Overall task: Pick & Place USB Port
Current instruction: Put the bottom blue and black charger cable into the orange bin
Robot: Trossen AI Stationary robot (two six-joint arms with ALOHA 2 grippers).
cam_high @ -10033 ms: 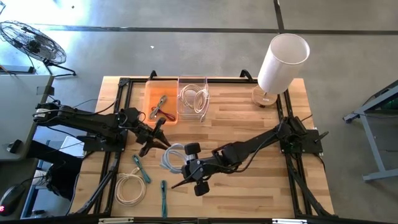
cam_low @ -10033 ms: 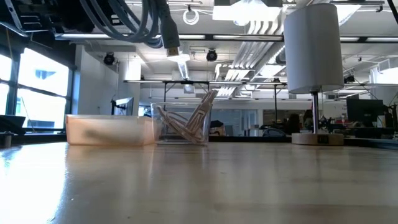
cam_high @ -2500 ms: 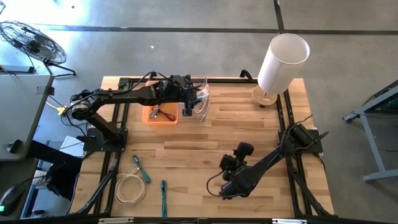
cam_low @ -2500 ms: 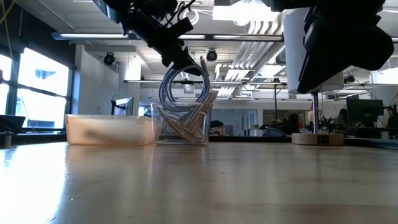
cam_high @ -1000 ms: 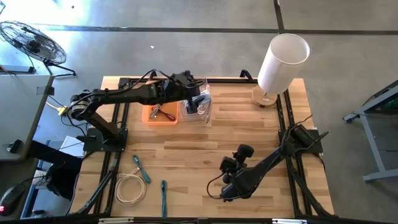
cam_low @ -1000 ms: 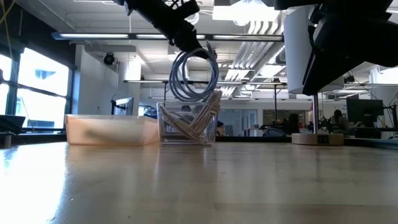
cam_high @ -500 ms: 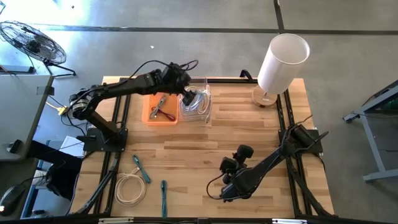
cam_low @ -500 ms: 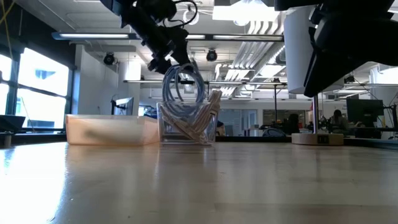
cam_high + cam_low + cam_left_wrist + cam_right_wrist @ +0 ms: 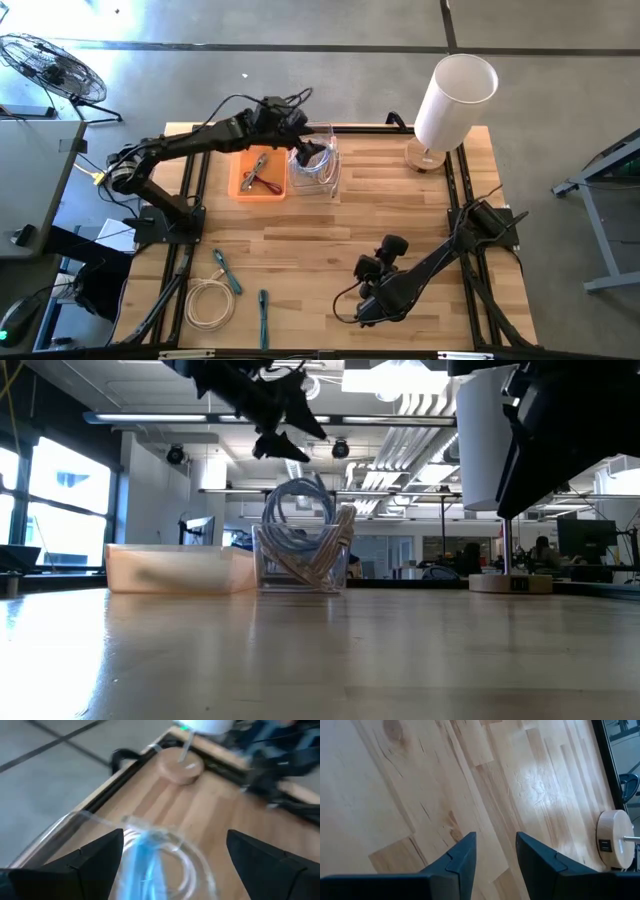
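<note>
Your left gripper (image 9: 300,135) hovers at 12 o'clock over the clear bin (image 9: 314,171), fingers spread wide, empty. Blue USB cable (image 9: 298,515) sits coiled in that bin. Right gripper (image 9: 376,256) waits at 5 o'clock above the desk (image 9: 330,240), fingers part-open, holding nothing.

Top cam down, low cam level; both see clear bin (image 9: 316,160).

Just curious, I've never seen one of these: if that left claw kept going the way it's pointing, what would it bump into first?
Most likely the blue coiled cable in the clear bin. The open left gripper looks straight at it, though depth is hard to judge.
</note>
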